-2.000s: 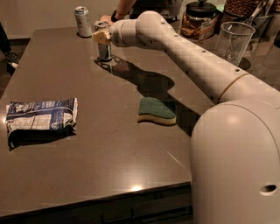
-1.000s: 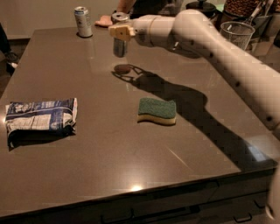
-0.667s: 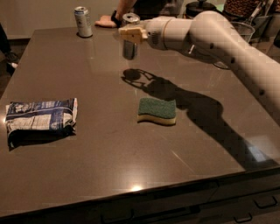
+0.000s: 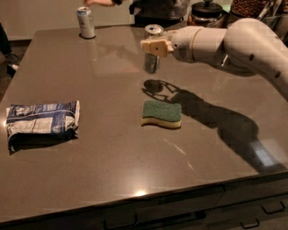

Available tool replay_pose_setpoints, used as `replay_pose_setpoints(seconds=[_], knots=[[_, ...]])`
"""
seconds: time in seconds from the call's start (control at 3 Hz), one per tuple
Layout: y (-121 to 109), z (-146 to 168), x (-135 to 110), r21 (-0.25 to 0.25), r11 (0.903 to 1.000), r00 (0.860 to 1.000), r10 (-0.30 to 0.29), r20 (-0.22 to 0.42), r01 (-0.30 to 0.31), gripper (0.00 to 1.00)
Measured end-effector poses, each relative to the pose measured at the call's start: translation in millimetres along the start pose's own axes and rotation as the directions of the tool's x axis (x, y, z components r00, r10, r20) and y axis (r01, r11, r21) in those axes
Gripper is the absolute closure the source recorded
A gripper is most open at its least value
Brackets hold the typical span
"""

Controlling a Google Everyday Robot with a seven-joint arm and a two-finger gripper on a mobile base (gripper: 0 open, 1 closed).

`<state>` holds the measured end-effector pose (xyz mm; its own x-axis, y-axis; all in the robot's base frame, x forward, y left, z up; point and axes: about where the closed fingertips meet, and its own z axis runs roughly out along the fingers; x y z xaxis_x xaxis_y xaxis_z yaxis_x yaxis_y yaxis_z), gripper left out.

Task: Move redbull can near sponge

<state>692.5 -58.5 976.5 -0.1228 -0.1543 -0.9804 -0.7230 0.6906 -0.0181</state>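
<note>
The redbull can [image 4: 152, 60] is a slim silver-grey can with a shiny top, held in the air above the dark table [image 4: 112, 148], right of centre toward the back. My gripper [image 4: 154, 46] reaches in from the right and is shut on the can's upper part. The can's shadow lies on the table just beneath it. The sponge [image 4: 162, 113], dark green on top with a pale yellow base, lies flat on the table a short way in front of and slightly right of the can.
A shorter whitish can [image 4: 85, 22] stands at the table's far left edge. A blue-and-white printed bag [image 4: 41, 121] lies at the left. A person and kitchen containers [image 4: 204, 11] are behind the table. My white arm [image 4: 243, 45] spans the right side.
The gripper has lifted the can off the table at the back and carried it right and toward the front, closer to the sponge.
</note>
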Motion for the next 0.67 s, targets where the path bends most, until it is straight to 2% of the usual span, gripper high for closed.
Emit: replay_pose_setpoints(seconds=[0.67], knots=[[14, -38, 34, -0.023, 0.9986, 0.997, 0.046, -0.055, -0.048, 1.0]])
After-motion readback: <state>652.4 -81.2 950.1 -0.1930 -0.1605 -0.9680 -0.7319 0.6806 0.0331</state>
